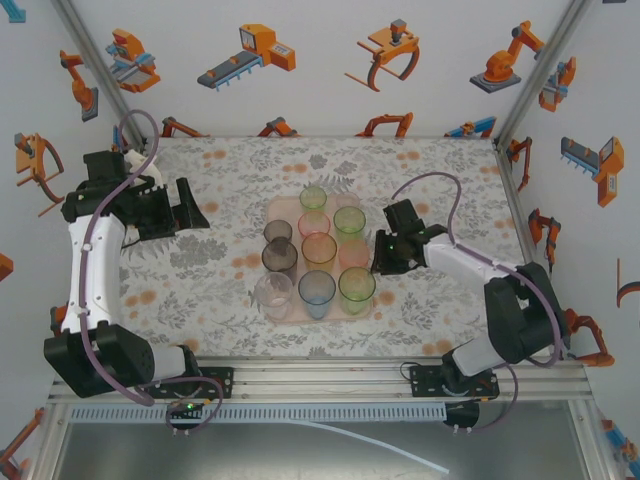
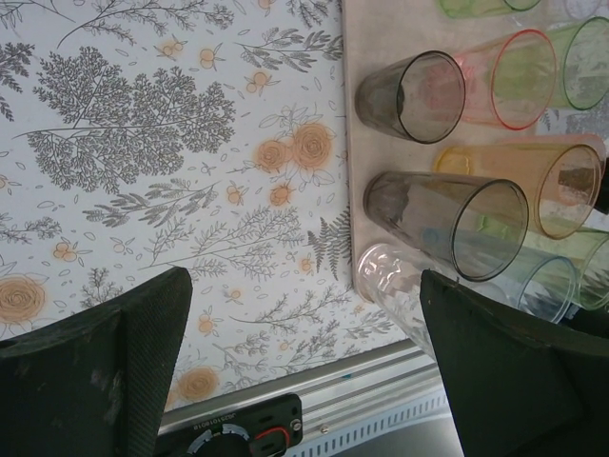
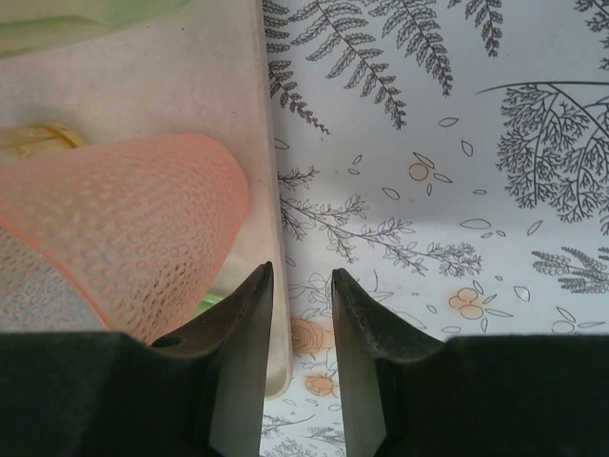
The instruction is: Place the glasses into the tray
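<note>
I find the glasses (image 1: 319, 250) standing upright inside the tray (image 1: 288, 211), eleven by my count in the top view. They are set in close rows, their rims near or touching. They are thin-walled, translucent, slightly tapered tumblers: green, pink, orange, blue, two smoky grey-brown and two clear.

In the left wrist view the smoky tumbler (image 2: 447, 219) is smooth-walled. The clear tumbler (image 2: 395, 281) at the tray's near left corner carries a dimpled relief. In the right wrist view the pink tumbler (image 3: 124, 224) has a fine pebbled texture.

The tray is flat, matte and pale pink-beige, with rounded corners and a low rim. It lies mid-table on the floral tabletop (image 1: 200, 285).

The left gripper (image 1: 192, 215) hangs over bare tabletop well left of the tray, fingers spread wide, holding nothing. The right gripper (image 3: 298, 281) sits at the tray's right rim, fingers drawn to a narrow slit with nothing between them. Open tabletop lies on both sides of the tray.
</note>
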Robot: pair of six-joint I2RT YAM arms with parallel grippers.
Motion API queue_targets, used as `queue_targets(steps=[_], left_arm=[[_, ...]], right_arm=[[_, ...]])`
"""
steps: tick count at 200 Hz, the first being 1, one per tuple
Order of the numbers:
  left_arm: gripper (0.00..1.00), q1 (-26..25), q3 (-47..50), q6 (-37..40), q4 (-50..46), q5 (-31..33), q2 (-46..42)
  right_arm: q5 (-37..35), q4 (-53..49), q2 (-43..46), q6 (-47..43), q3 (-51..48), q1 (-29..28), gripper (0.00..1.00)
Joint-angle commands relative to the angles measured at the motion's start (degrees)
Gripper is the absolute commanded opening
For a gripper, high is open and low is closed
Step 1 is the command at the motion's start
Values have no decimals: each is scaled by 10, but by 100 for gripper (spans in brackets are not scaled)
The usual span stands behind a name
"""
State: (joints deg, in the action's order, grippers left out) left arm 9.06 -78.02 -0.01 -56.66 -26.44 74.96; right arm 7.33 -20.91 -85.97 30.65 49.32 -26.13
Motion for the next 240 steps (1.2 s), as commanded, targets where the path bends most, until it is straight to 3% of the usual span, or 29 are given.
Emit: queue_targets(steps=[1, 240], left_arm=[[97, 3, -15, 7, -19, -11, -15], [97, 3, -6, 12, -20, -4, -30]], right_arm=[[7, 24, -15, 6, 3, -5, 32], [29, 54, -74, 4, 15, -6, 24]])
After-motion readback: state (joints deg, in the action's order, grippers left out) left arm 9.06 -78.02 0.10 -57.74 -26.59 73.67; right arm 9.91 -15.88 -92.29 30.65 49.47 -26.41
